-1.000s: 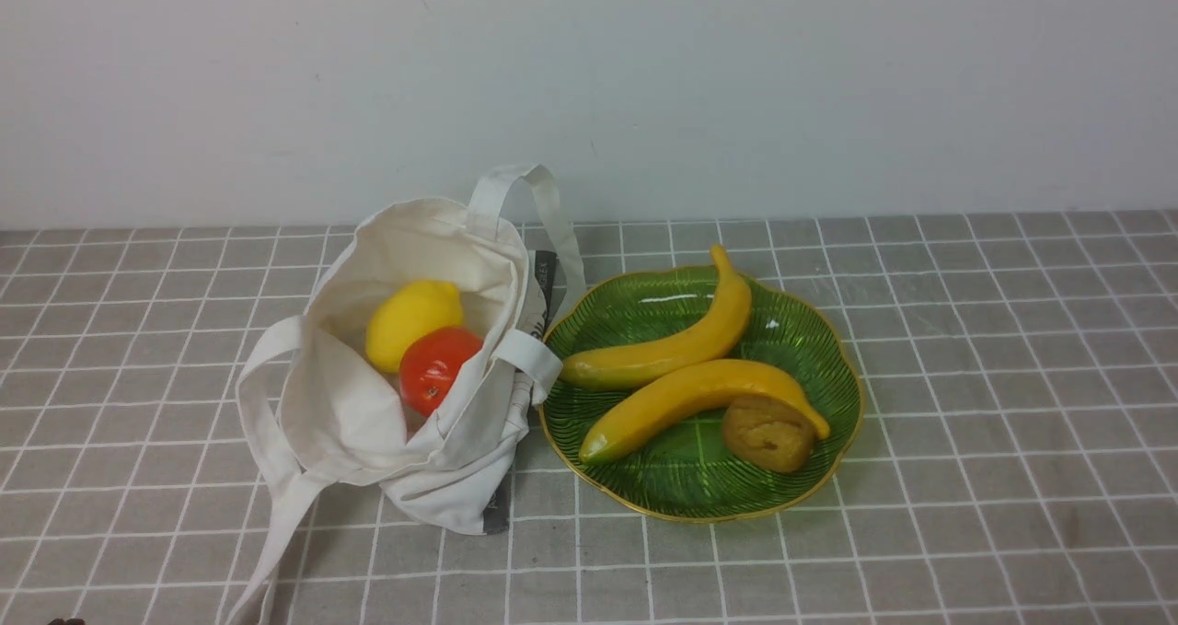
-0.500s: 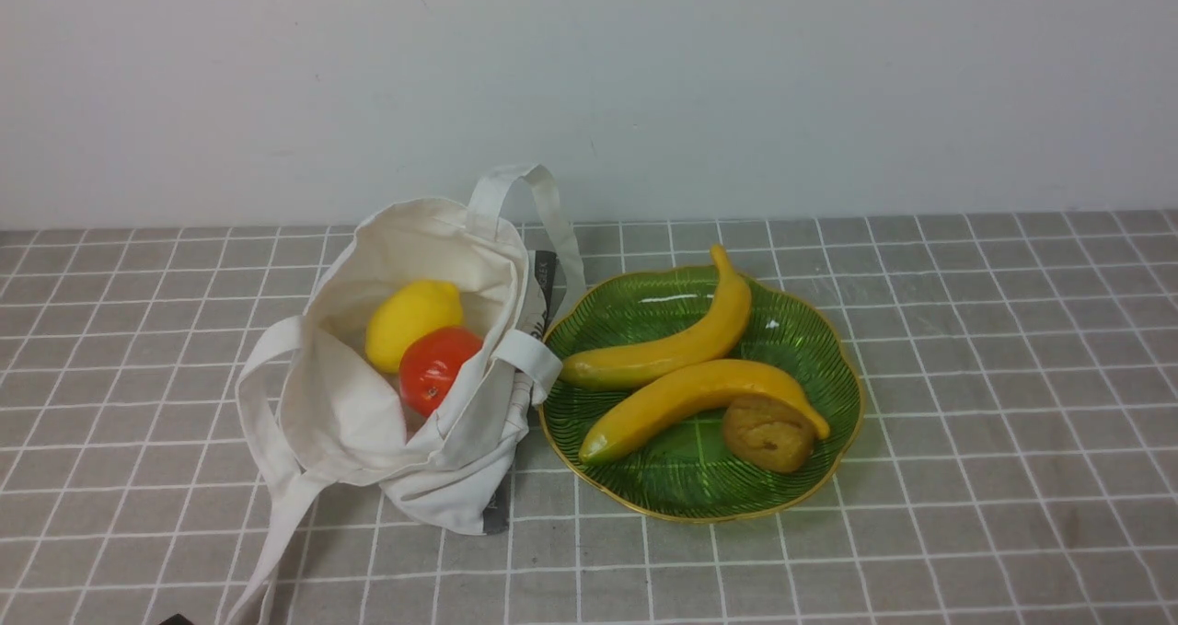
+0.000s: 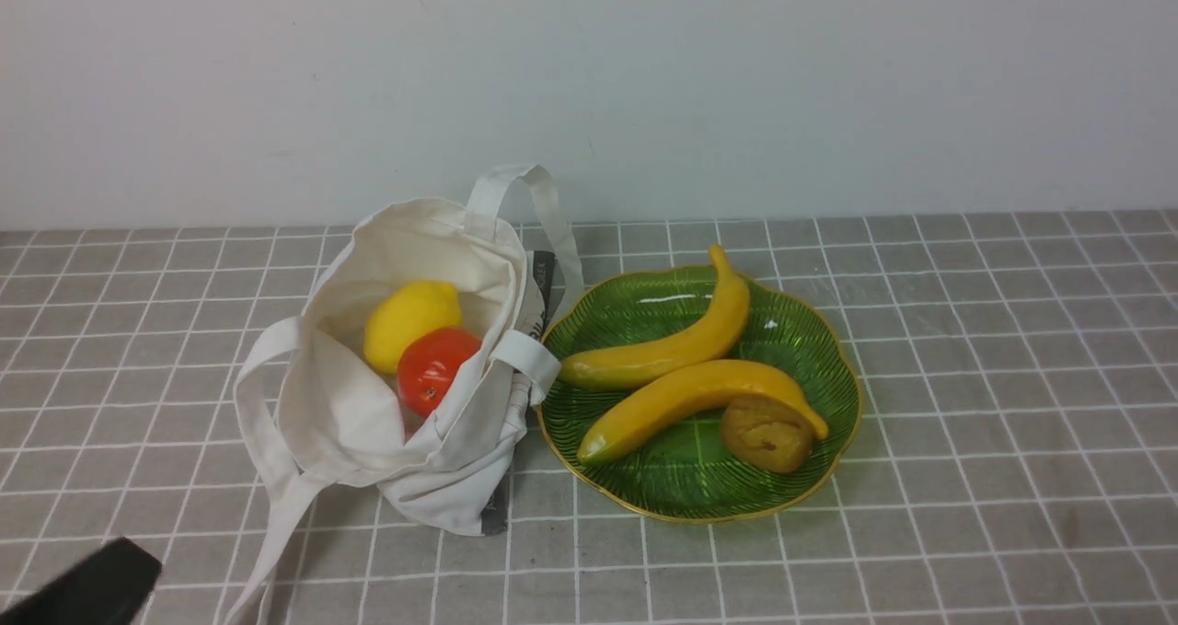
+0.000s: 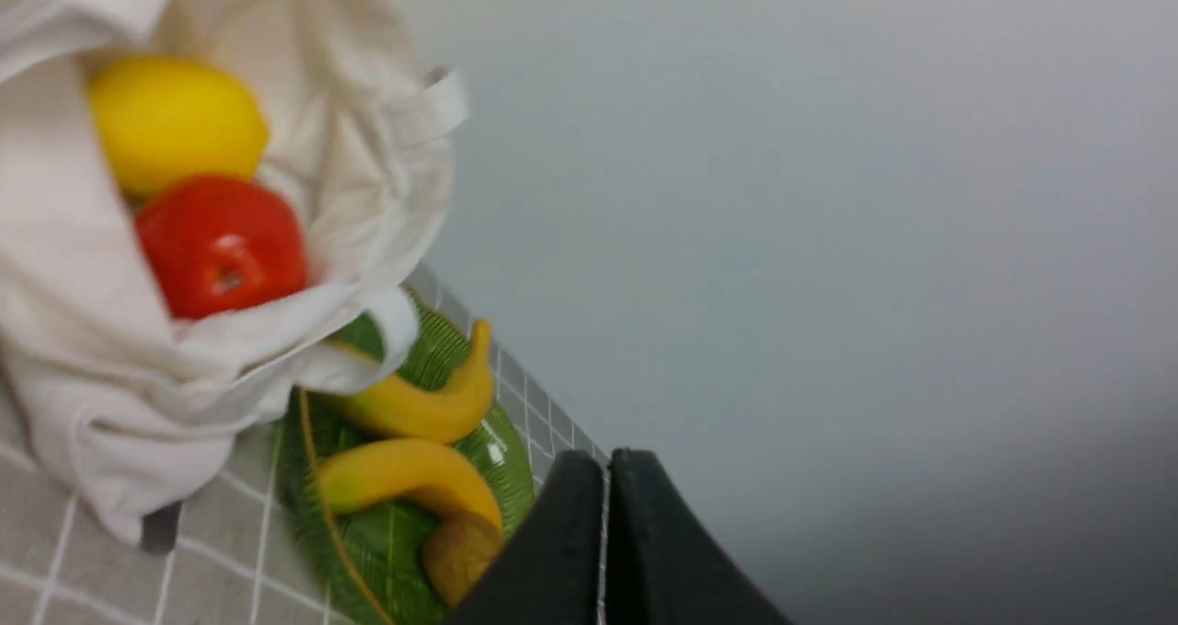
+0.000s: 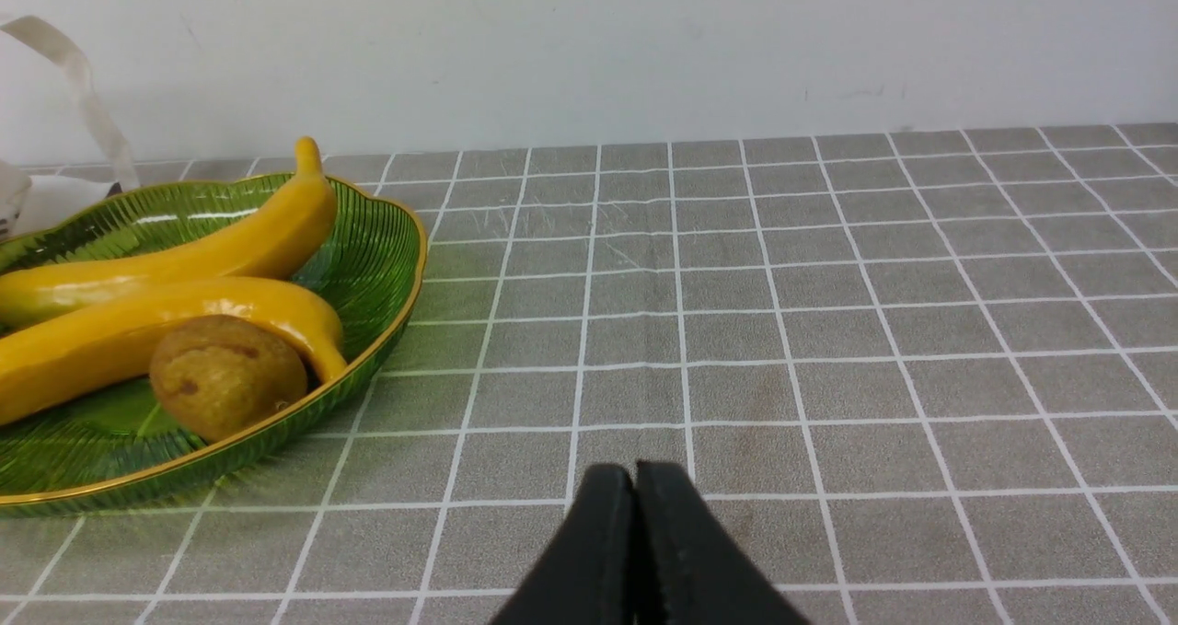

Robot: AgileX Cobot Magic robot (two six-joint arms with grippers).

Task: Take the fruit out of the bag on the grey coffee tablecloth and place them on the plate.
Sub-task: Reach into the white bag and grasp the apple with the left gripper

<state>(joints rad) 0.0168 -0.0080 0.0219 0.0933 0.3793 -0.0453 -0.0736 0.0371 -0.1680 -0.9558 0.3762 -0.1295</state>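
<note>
Yellow and red show through the mouth of the bag: the lemon point(image 3: 412, 323) lies deep in the cream canvas tote point(image 3: 359, 422), and the glossy red-orange fruit point(image 3: 437, 367) sits touching it on the near side, toward the plate. Both are inside the tote, whose floppy mouth gapes upward and toward the robot. A dark grey side label point(image 3: 543, 280) on the tote's plate-facing seam carries pale lettering too small to read. One strap handle point(image 3: 525, 188) arches up at the back; another point(image 3: 276, 515) trails over the cloth toward the near edge.

The tote's right side touches the gold rim of the green leaf-shaped glass plate point(image 3: 810, 330). Two yellow bananas point(image 3: 672, 349) lie across the plate, with a small brown fruit point(image 3: 767, 434) against the tip of the nearer one. Bare green glass shows at the far side of the plate and at its near side.

The grey-brown grid tablecloth point(image 3: 966, 376) is open to the right of the plate and along the near edge. A plain pale wall point(image 3: 644, 82) closes the back.

The left gripper point(image 4: 606, 464) has its jaws pressed together, holding nothing; it shows as a dark shape in the front view's lower left corner, apart from the tote. The right gripper point(image 5: 634, 478) is likewise closed and empty, low over bare cloth to the right of the plate.
</note>
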